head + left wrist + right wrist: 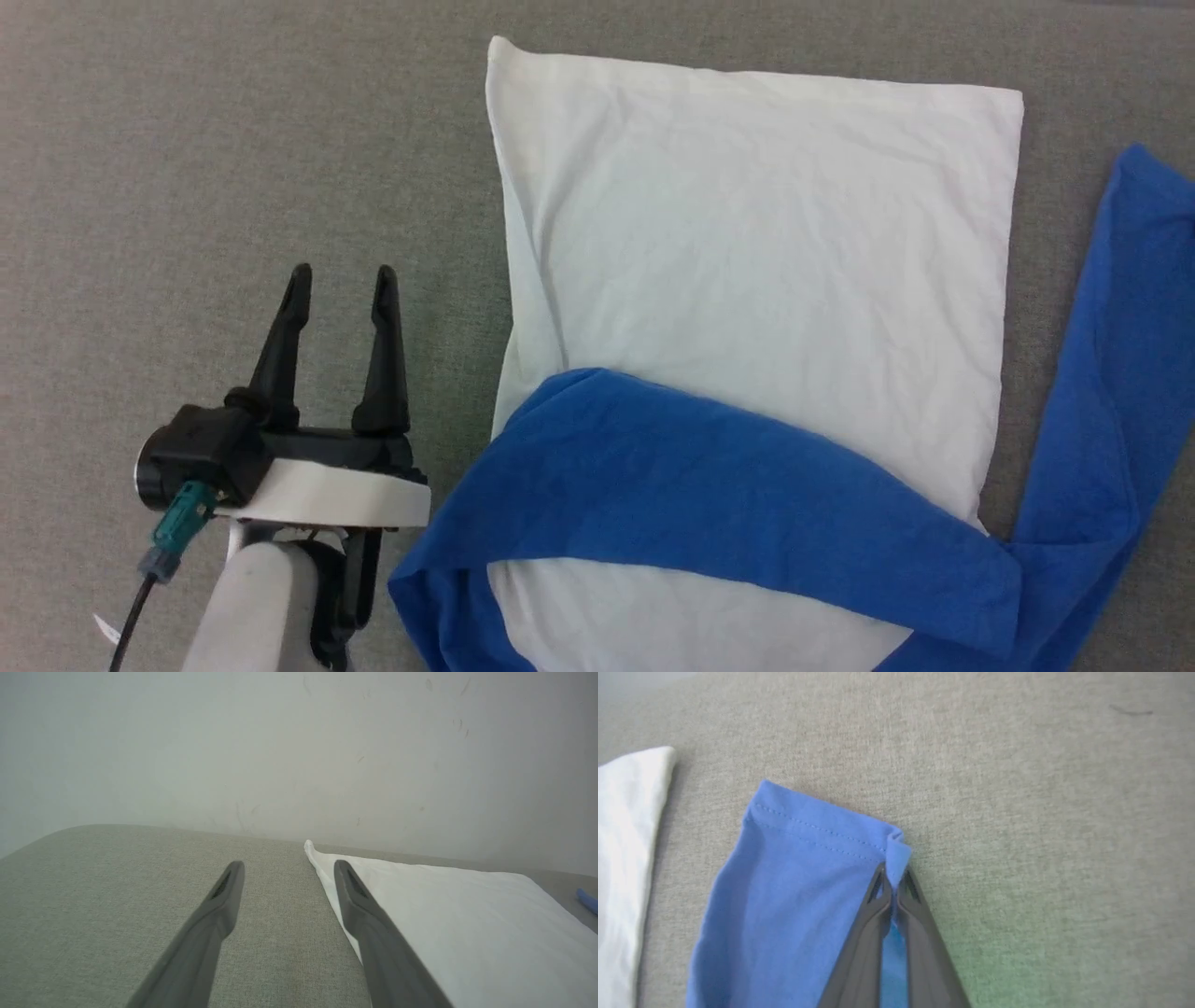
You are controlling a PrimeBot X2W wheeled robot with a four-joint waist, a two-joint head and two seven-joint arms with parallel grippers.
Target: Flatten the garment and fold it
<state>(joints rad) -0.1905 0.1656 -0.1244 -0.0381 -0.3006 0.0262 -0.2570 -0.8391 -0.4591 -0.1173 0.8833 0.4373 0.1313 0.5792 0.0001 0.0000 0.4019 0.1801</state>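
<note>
The garment lies on the grey cloth surface, its white body spread flat. One blue sleeve is folded across its near part, and the other blue sleeve stretches away to the right. My left gripper hovers open over bare surface just left of the white body's edge, nothing between its fingers. In the right wrist view my right gripper is shut on the hemmed corner of the blue sleeve, with blue cloth pinched between the fingertips.
Grey woven surface extends around the garment on every side. A pale wall rises behind the far edge of the surface in the left wrist view.
</note>
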